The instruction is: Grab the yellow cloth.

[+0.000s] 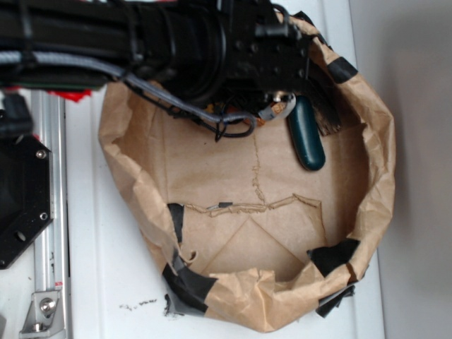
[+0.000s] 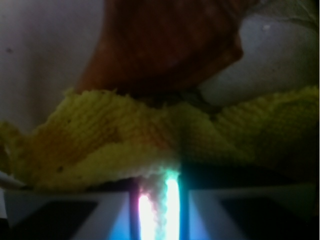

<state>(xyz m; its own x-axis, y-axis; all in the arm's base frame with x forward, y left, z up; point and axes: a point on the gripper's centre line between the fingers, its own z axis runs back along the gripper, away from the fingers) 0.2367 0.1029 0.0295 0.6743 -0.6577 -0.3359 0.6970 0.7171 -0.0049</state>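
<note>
Your yellow cloth [image 2: 125, 140] fills the middle of the wrist view, a fold pinched between the closed gripper [image 2: 159, 200] pads at bottom centre; it's soft, light, floppy terry, so keep gripping that bunched fold

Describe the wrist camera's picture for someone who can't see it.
A bright yellow cloth, fuzzy and folded, fills the middle of the very close view, with a strip of it pinched between the gripper fingers at the bottom edge. Behind it looms a dim orange-brown object.
</note>
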